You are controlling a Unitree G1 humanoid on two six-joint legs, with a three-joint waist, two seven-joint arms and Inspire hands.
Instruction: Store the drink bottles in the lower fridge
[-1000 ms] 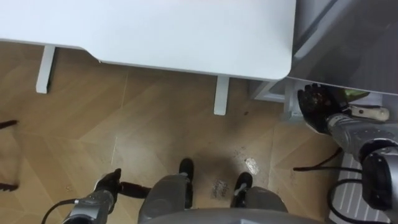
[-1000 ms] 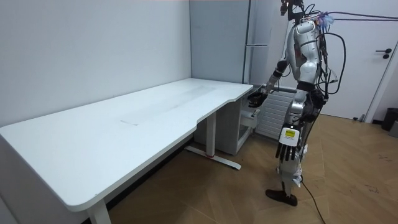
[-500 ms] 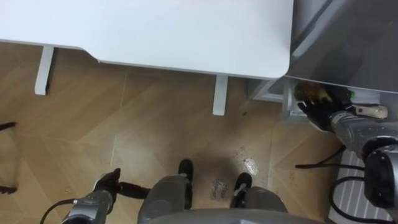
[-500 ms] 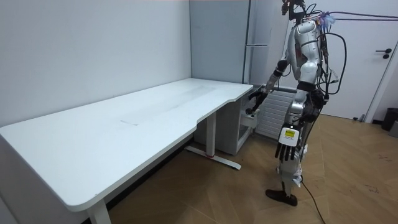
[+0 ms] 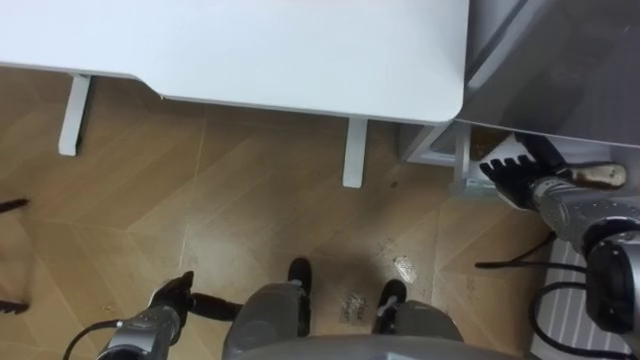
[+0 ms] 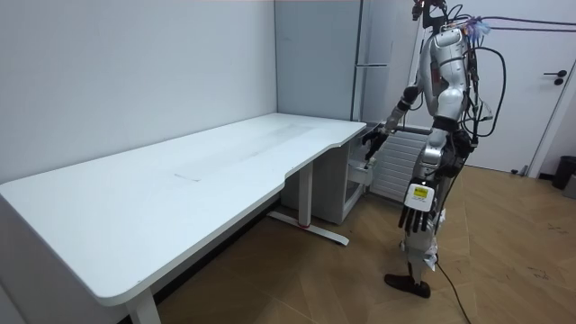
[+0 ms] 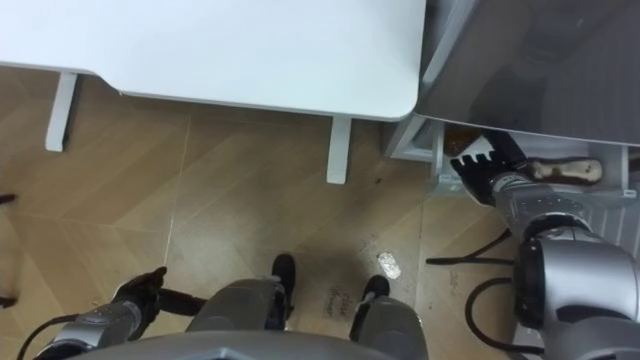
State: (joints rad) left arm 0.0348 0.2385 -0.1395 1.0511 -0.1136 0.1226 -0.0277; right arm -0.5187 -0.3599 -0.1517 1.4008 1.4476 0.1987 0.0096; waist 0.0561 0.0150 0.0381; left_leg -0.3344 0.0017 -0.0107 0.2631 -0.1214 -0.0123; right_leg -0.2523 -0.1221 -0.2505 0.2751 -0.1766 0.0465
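Desk [image 5: 300, 50] beside fridge [image 5: 560, 70]; right hand [image 5: 512, 168] flat at opening.

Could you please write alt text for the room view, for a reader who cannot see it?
A humanoid robot stands at the far end of a long white desk, its right hand held out toward the lower part of a grey fridge. Its left hand hangs open at its side.

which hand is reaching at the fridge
The right hand, stretched forward with straight fingers at the base of the fridge; the left hand hangs low by the robot's side.
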